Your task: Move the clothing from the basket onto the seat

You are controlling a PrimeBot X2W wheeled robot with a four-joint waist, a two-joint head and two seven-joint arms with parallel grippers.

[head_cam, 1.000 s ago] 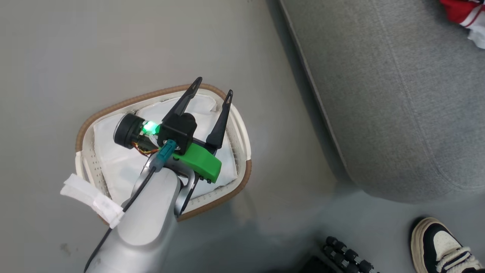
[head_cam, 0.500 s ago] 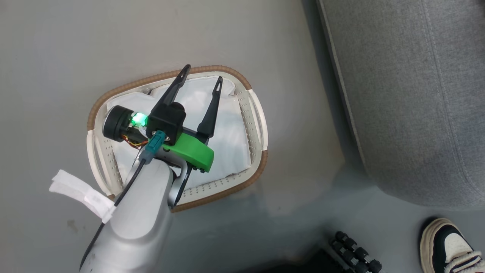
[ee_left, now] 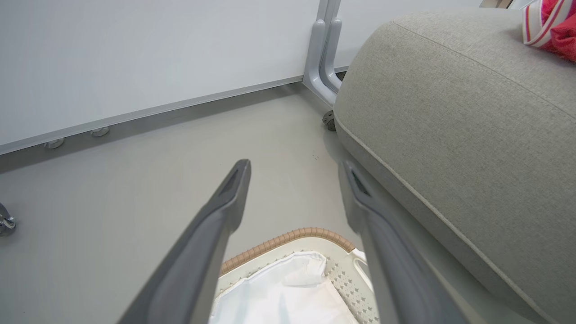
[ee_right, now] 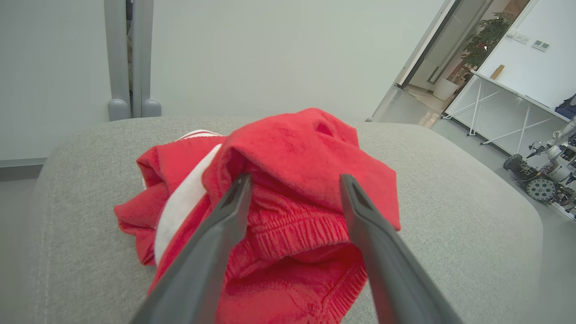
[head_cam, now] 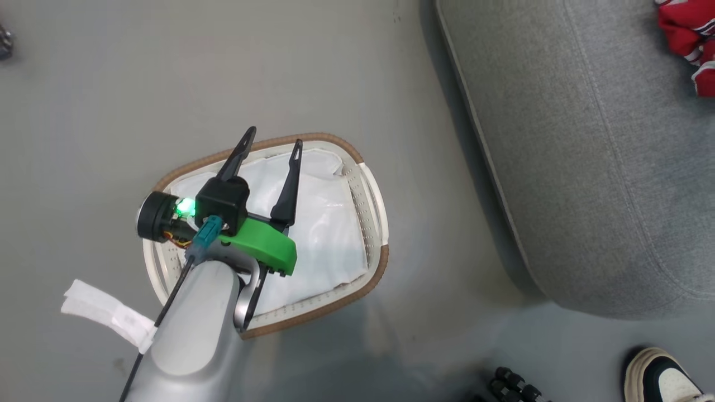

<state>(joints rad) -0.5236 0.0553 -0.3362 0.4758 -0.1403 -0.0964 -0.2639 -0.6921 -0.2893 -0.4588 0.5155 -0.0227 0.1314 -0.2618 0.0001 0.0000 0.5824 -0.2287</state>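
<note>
The white basket [head_cam: 375, 212] with its brown rim stands on the floor, holding a plain white sheet [head_cam: 329, 223]. My left gripper [head_cam: 273, 138] hovers open over its far side, fingers apart and holding nothing; the left wrist view has this gripper [ee_left: 295, 165] above the basket rim [ee_left: 288, 237]. The grey seat [head_cam: 586, 156] lies to the right. Red clothing [head_cam: 688, 33] rests on its far corner. In the right wrist view my right gripper [ee_right: 295, 177] is open, its fingers straddling the red clothing [ee_right: 292, 180], a pile with a white patch and an elastic band, lying on the seat [ee_right: 450, 216].
A person's shoe [head_cam: 665, 379] and a black ribbed part [head_cam: 514, 388] lie at the lower right. A partition leg on a caster [ee_left: 326, 67] stands against the wall by the seat's end. Another robot [ee_right: 544, 175] stands far to the right.
The head camera has swung, shifting the whole picture. My left gripper stays open over the basket. The red clothing on the seat is back in view at the top right.
</note>
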